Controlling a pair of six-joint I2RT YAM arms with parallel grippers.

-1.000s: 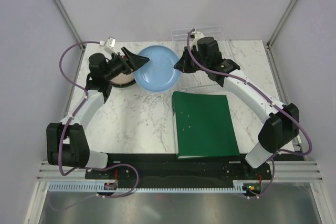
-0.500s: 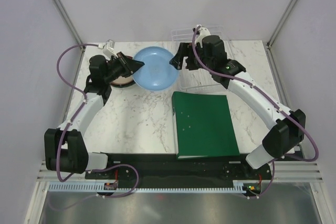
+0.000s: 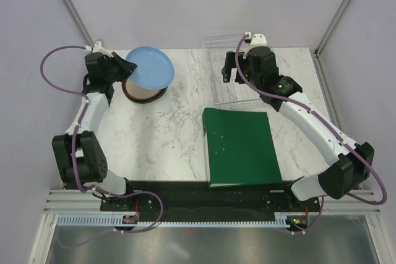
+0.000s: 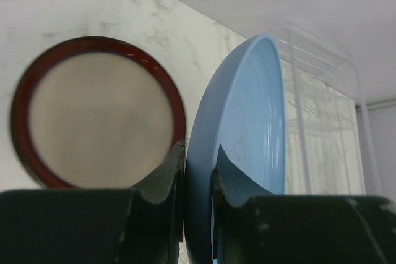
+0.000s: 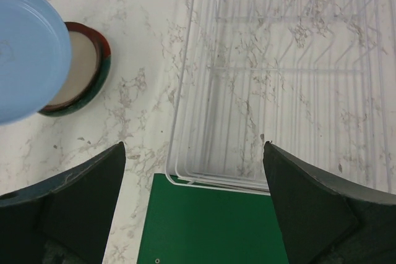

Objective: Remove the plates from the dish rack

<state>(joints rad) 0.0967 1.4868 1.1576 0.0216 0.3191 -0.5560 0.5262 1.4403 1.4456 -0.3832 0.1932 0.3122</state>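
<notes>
Watching from above the table, I see the handover is done: a second ago the blue plate (image 3: 148, 68) hung at the upper middle of the overhead view between both arms, pinched by the right one while the left stood open around its rim. Now the left gripper (image 3: 124, 66) has clamped onto it and carried it to the upper left of the frame, while the right gripper (image 3: 226, 73) has let go and drawn back to the upper right, its jaws spread wide above the dish rack (image 3: 226, 94). In the left wrist view the two dark fingers (image 4: 162, 183) squeeze the plate's rim from both sides. The plate is plain light blue, glossy, with a shallow raised rim, and it hangs tilted over the cream-centred plate (image 3: 143, 94), which lies flat on the marble table (image 3: 173, 122); I cannot tell whether the two touch. That lower plate has a dark red rim, and a greenish edge shows beneath it from the right wrist. The rack is clear with thin white upright dividers, well apart from the blue plate and just beyond the far edge of the green folder (image 3: 241, 146).
</notes>
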